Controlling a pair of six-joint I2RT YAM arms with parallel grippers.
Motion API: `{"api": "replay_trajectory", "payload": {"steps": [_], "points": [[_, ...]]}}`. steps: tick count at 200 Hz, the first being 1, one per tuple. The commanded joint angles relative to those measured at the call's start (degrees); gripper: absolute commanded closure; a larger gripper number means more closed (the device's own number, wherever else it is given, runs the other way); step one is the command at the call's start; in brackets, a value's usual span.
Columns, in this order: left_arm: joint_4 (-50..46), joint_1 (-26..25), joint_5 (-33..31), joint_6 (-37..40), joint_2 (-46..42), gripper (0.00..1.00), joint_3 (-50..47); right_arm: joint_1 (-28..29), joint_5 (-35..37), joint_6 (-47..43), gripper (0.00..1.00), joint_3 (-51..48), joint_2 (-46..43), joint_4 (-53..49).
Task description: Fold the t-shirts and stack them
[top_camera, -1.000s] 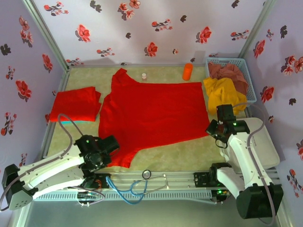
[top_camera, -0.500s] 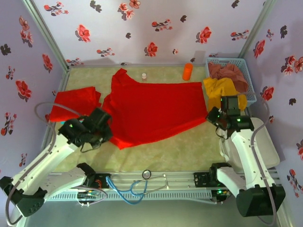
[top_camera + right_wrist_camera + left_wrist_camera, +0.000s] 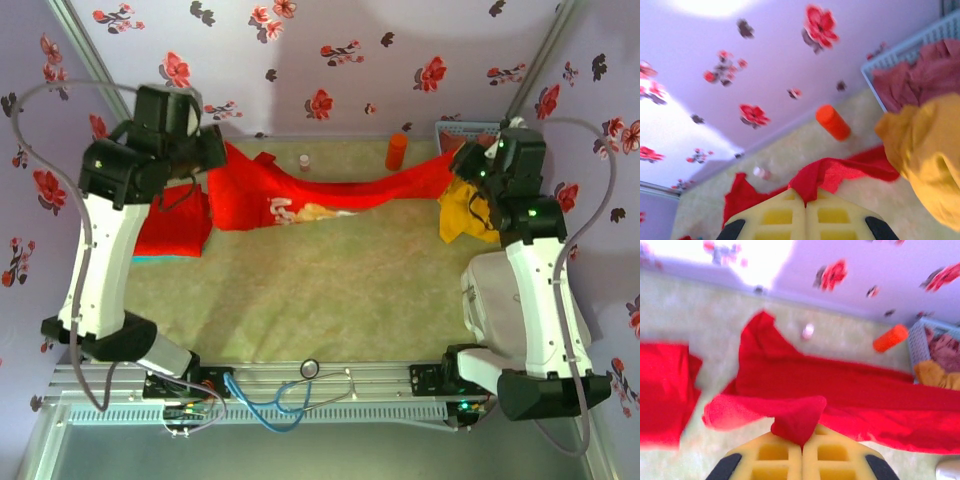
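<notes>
Both arms have swung up and back, hauling the t-shirt (image 3: 330,195) off the near half of the table (image 3: 330,300). The left gripper (image 3: 802,437) and right gripper (image 3: 805,197) each pinch a red corner tight. It hangs stretched across the far side, beside the folded shirt (image 3: 175,225). To my eye the cloth could topple the orange cylinder (image 3: 397,152), or slip a pinch.

The tabletop (image 3: 330,290) is covered in pale green, carpet-like matting. At the far left lies a folded bright red t-shirt (image 3: 175,225). Near the far edge sit a small white bottle (image 3: 304,160) and, to its right, an orange cylinder (image 3: 397,152). A pale blue plastic basket (image 3: 465,125) occupies the far right corner, with a yellow cloth (image 3: 462,210) spilling from it onto the matting.
</notes>
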Motion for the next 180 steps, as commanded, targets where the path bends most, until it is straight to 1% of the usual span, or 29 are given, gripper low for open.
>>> {"api": "replay_trajectory", "payload": {"steps": [1, 15, 25, 37, 79, 119, 141, 154, 180], "points": [[-5.8, 0.39, -1.6, 9.33, 2.92, 1.0, 14.09, -0.25, -0.62, -2.03, 1.0, 5.1, 0.14, 4.13], [-4.93, 0.38, -1.65, 11.69, 3.43, 1.0, 19.16, -0.23, -1.57, -2.12, 1.0, 6.85, -0.23, 5.65], [-2.67, 0.33, -1.37, 13.47, 1.96, 1.0, 18.87, -0.25, -1.87, -2.0, 1.0, 7.7, -0.7, 6.82], [1.06, 0.4, -0.88, 15.59, -1.53, 1.0, 15.35, -0.25, -2.65, -1.95, 1.0, 7.82, -1.69, 8.8], [17.92, 0.36, 6.78, 21.81, -18.01, 1.0, -2.28, -0.17, -7.58, -1.46, 1.0, 5.55, -7.14, 16.21], [26.91, 0.4, 14.3, 24.85, -29.01, 1.0, -8.79, 0.0, -11.7, -1.52, 1.0, 4.91, -13.18, 19.19], [29.84, 0.39, 18.45, 25.79, -33.06, 1.0, -10.37, 0.01, -14.13, -1.51, 1.0, 4.63, -16.75, 19.82], [30.75, 0.4, 18.69, 26.01, -34.72, 1.0, -9.83, 0.01, -15.5, -1.44, 1.0, 4.08, -19.29, 20.62], [31.68, 0.9, 19.95, 26.47, -34.76, 1.0, -4.98, 0.01, -13.42, -0.66, 1.0, 6.73, -22.25, 18.1]]}}
